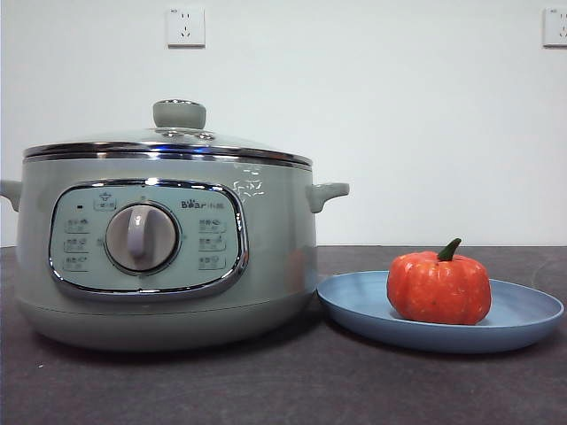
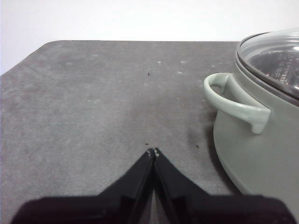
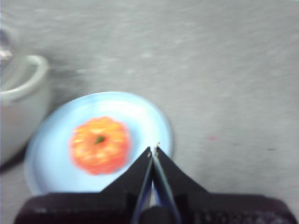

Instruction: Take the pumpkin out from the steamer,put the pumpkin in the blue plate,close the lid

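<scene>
Sitting upright on the blue plate [image 1: 523, 323], the pumpkin [image 1: 438, 288] rests a little toward the steamer side of the plate's middle, its green stem curving up. Bare blue shows around it out to the low rim on every visible side. The plate lies flat on the dark grey desk [image 1: 354, 390], and in the front view its near-steamer rim reaches right to the base of the steamer [image 1: 168, 257]; whether they touch cannot be told. The steamer's small side handle juts out above that end of the plate.

The lid [image 1: 168, 142] sits closed on the steamer, its chrome rim level on the pot's edge all the way across and its pale green knob on top.

The left end effector [image 2: 153, 152] is clenched with nothing between its jaws, tips meeting, above bare desk just beside the steamer's other side handle [image 2: 233, 100]. A wide stretch of open desk runs from there to the rounded far corner and the desk's edge against the white wall.

The right end effector [image 3: 154, 150] is also clenched and empty, hanging above the plate's rim on the side away from the steamer, apart from the pumpkin [image 3: 99, 144]. This view is blurred. Beyond the plate [image 3: 145, 116] on that side the desk lies open.

Neither arm shows in the front view.
</scene>
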